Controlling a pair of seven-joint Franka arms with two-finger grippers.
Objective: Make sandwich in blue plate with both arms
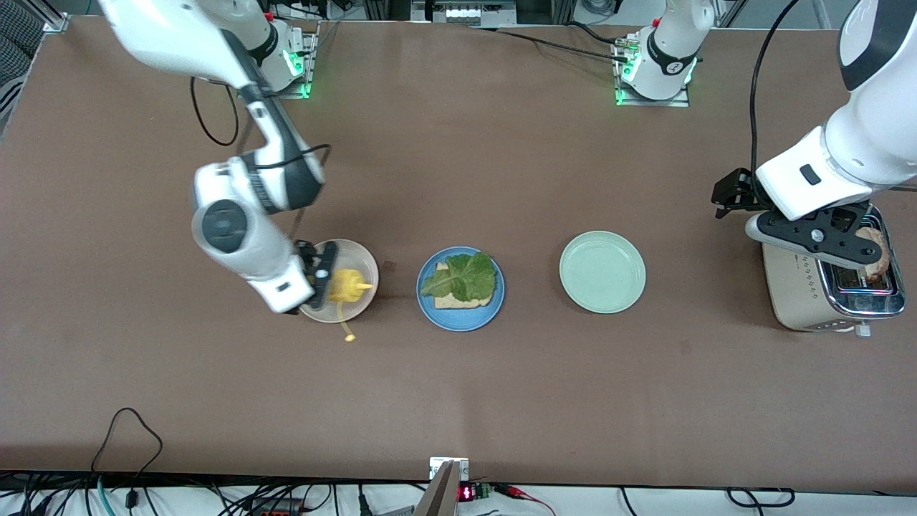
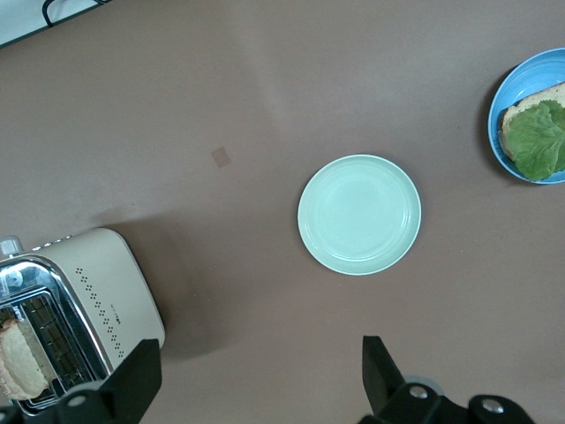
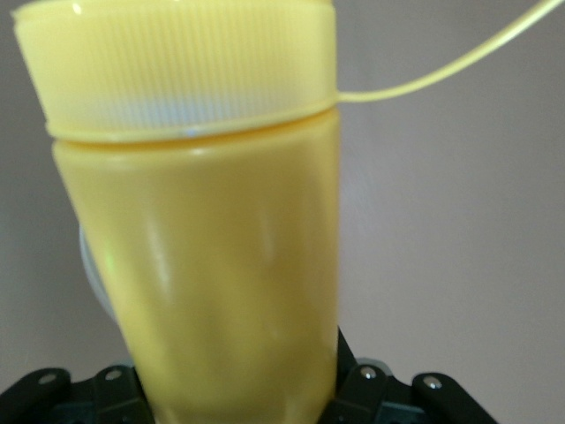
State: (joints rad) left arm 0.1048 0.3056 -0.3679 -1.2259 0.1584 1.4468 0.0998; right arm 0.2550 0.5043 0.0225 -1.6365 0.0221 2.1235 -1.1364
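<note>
Your right gripper (image 1: 322,276), middle-left of the frame, squeezes the yellow bottle (image 1: 346,285); it could tip. Your left gripper (image 1: 824,236), wide open and empty over the toaster (image 1: 806,304) at right, could bump it.

Mint-green plate (image 1: 602,271) sits bare mid-table. Toaster (image 1: 824,294) at the left arm's end w/ a bread slice (image 2: 19,358) in its slot. Yellow squeeze bottle (image 1: 347,284) over a cream plate (image 1: 360,259), tethered cap (image 1: 349,337) dangling.

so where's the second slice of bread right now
It sits in the toaster at the left arm's end of the table, a bread slice poking from the slot, directly under the left gripper, beside the mint-green plate.
</note>
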